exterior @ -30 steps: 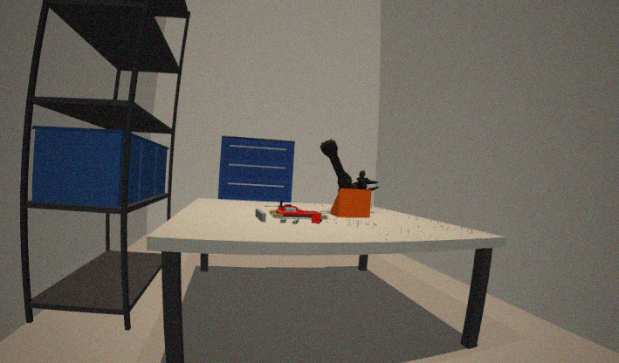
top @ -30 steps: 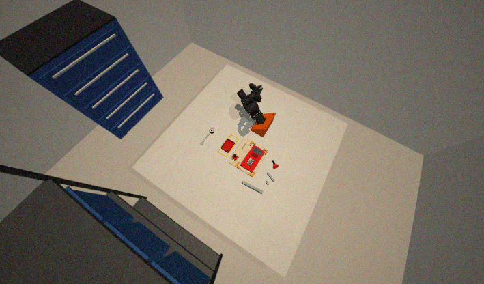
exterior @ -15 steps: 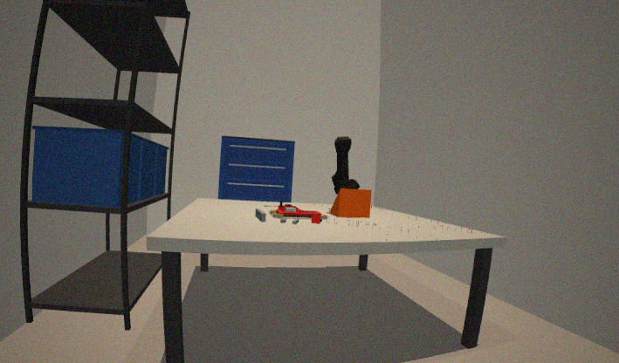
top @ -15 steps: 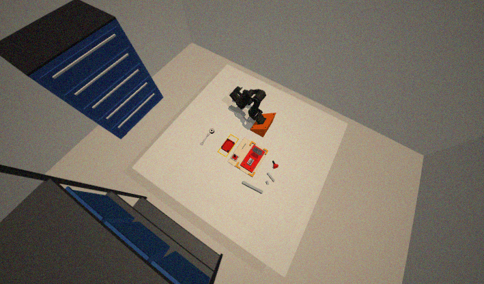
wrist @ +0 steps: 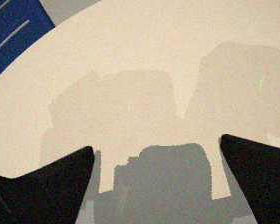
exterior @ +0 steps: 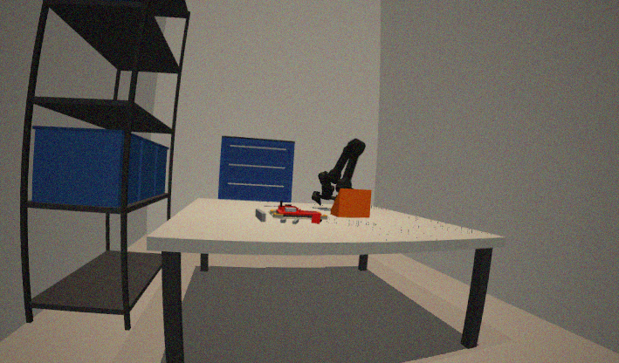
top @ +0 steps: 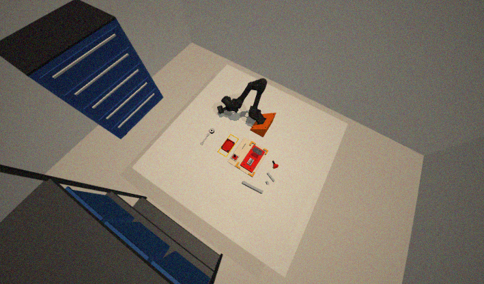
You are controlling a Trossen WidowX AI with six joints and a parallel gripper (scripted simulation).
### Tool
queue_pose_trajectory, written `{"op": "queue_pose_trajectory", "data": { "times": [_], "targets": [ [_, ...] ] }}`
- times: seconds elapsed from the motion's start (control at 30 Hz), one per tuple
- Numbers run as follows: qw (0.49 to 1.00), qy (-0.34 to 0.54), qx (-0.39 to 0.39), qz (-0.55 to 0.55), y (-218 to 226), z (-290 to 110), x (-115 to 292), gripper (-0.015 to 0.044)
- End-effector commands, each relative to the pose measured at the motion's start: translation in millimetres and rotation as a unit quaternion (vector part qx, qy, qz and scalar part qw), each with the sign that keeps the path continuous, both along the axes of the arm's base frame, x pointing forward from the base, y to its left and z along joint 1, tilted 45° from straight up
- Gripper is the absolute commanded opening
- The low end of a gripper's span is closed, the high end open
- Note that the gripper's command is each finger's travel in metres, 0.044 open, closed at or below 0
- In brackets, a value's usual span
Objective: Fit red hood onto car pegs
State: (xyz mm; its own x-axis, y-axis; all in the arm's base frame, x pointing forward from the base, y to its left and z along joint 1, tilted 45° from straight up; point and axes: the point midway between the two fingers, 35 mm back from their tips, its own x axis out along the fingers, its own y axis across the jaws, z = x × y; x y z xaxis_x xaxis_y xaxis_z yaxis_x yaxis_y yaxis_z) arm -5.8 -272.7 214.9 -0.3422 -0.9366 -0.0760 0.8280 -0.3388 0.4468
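Observation:
The hood [top: 228, 145], a small red shell, lies on the table inside a yellow outline, left of the jig in the top view. The red chassis [top: 246, 166] [exterior: 307, 212] sits in the jig between orange corner pieces [top: 251, 174]. The pale engine block [top: 250, 161] is on its deck; the pegs are too small to make out. My gripper [top: 220, 109] [exterior: 317, 198] [wrist: 158, 148] is open and empty, above the table beyond the hood, on the arm base's side. The wrist view shows only table and shadows between the fingers, no hood.
The orange arm base [top: 263, 125] [exterior: 353, 202] stands near the jig. A ring-ended tool [top: 211, 130] lies left of the hood. Beyond the chassis lie a red-headed part [top: 275, 164], a long grey bar [top: 252, 187] and a shorter one [top: 270, 177]. A small red part [top: 235, 157] stands beside the chassis.

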Motion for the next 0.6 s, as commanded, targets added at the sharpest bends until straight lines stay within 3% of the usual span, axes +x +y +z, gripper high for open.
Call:
{"op": "queue_pose_trajectory", "data": {
  "times": [0.0, 0.13, 0.27, 0.57],
  "targets": [
    [0.99, 0.091, 0.03, 0.107, -4.6, 2.6, 47.6, 0.044],
    [0.954, 0.194, 0.049, 0.224, 3.2, -7.6, 101.8, 0.044],
    [0.883, 0.309, 0.05, 0.35, 27.4, -27.3, 160.3, 0.044],
    [0.624, 0.532, -0.051, 0.569, 128.1, -72.2, 259.9, 0.044]
  ]
}}
